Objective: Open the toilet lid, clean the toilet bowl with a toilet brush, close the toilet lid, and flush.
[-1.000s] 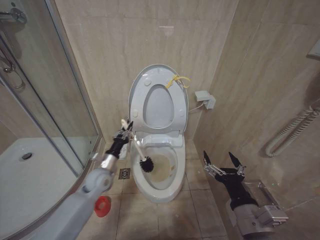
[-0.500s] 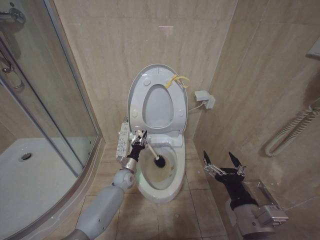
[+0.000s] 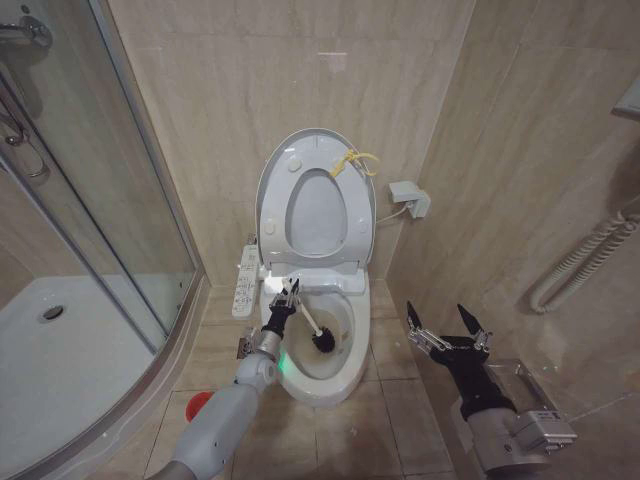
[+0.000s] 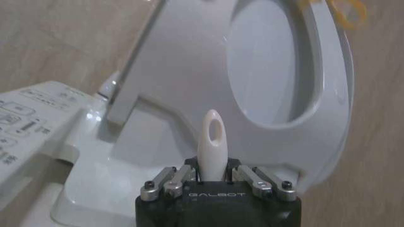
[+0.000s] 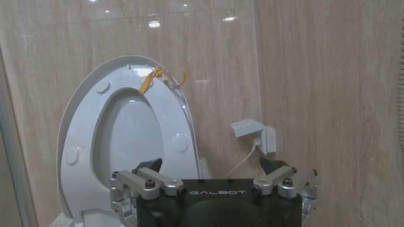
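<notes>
Head view: toilet lid [image 3: 318, 190] raised against the wall, seat up with it. My left hand [image 3: 284, 299] sits over the back-left rim of the toilet bowl [image 3: 322, 378], clamped on the toilet brush [image 3: 312, 327]; its black head lies low inside, beside the brownish stain. I judge the brush light and stiff, its handle smooth, best gripped near the knob. Half a second ago the head was higher and nearer the rim. My right hand [image 3: 446, 329] idles off to the right, fingers apart.

Left wrist view: left hand [image 4: 215, 177] closed on the pale handle, knob end of the toilet brush [image 4: 211, 142] poking up between the fingers.

Right wrist view: right hand [image 5: 216, 178] spread, facing the upright toilet lid [image 5: 129, 137].
</notes>
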Controlling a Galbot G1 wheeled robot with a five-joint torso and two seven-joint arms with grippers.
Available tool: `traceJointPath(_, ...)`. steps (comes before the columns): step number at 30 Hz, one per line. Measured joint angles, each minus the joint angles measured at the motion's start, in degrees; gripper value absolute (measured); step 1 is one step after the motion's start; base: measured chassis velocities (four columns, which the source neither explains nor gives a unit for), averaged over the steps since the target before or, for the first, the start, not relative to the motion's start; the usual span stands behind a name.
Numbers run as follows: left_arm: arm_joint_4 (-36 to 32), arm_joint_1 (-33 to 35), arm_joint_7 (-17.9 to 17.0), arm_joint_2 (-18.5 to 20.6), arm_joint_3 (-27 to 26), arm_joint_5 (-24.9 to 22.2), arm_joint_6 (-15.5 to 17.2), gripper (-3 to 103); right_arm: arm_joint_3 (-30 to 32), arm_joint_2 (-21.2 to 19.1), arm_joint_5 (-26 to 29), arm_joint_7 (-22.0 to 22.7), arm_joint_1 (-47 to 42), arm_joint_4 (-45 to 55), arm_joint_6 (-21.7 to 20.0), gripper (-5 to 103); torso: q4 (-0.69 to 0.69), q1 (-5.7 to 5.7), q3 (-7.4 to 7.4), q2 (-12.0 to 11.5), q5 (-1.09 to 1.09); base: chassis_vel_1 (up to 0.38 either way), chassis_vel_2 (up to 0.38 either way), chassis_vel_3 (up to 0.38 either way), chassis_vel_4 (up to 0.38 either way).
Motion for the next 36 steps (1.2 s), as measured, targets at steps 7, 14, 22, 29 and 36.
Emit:
traceJointPath(7,-1.3,2.0,-2.6,1.6,2.3,7.9,2.4,26,0.0,0.0,0.0,0.0,0.0,0.0,0.0,100,0.00,-0.01,0.00,0.0,0.02,0.000,0.000,0.000,0.000)
traceJointPath(14,-8.5,4.6,-5.7,0.5,1.6,-3.8,3.9,21,0.0,0.0,0.0,0.0,0.0,0.0,0.0,100,-0.02,0.00,0.00,0.0,-0.01,0.000,0.000,0.000,0.000)
traceJointPath(22,-13.7,4.7,-8.3,0.1,1.0,-9.6,4.5,19,0.0,0.0,0.0,0.0,0.0,0.0,0.0,100,0.00,0.00,0.00,0.0,-0.01,0.000,0.000,0.000,0.000)
traceJointPath(29,-8.9,4.7,-8.6,-0.3,0.3,-4.2,5.1,19,0.0,0.0,0.0,0.0,0.0,0.0,0.0,100,0.00,0.00,0.01,0.0,-0.02,0.000,0.000,0.000,0.000)
traceJointPath(36,-6.6,4.6,-7.6,-0.4,0.1,6.1,3.7,19,0.0,0.0,0.0,0.0,0.0,0.0,0.0,100,0.02,0.00,0.01,0.0,-0.01,0.000,0.000,0.000,0.000)
